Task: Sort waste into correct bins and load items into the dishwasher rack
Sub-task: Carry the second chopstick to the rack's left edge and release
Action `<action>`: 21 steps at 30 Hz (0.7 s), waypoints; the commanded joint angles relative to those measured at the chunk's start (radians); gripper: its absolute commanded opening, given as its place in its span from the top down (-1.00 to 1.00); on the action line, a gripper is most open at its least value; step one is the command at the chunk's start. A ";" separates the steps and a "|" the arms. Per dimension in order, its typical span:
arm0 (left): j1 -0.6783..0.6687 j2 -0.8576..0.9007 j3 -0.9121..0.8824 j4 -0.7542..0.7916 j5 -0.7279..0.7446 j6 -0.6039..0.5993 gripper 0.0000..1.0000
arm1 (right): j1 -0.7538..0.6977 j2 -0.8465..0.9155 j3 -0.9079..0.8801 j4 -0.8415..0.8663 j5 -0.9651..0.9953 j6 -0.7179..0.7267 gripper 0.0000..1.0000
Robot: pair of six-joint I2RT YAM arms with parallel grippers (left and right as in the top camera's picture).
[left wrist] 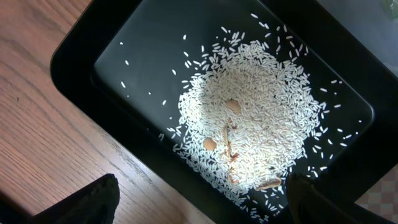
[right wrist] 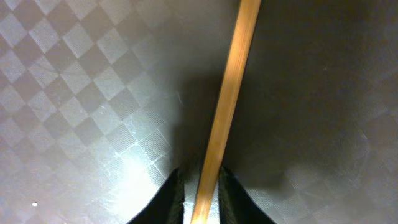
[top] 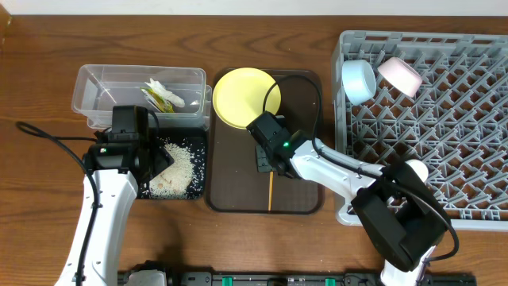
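Observation:
Loose white rice lies heaped in the shallow black tray; the left wrist view shows the rice with a few tan bits on the tray floor. My left gripper hovers over the tray's edge, open and empty. The green-and-yellow wrapper lies in the clear tub. My right gripper is closing on a wooden chopstick, which the right wrist view shows between the fingertips as a tan stick. The yellow plate sits nearby.
The plate and chopstick rest on the dark brown serving tray. The grey rack stands at the right, holding a light blue bowl and a pink bowl in its far left corner. Black cables trail at the left.

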 commanded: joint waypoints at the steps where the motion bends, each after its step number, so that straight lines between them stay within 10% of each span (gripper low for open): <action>1: 0.005 -0.005 0.009 -0.003 -0.009 -0.005 -0.75 | -0.010 0.009 -0.001 -0.034 0.047 0.030 0.80; 21: 0.005 -0.005 0.009 -0.001 -0.009 -0.005 -0.75 | -0.376 -0.457 -0.001 -0.325 0.066 -0.202 0.98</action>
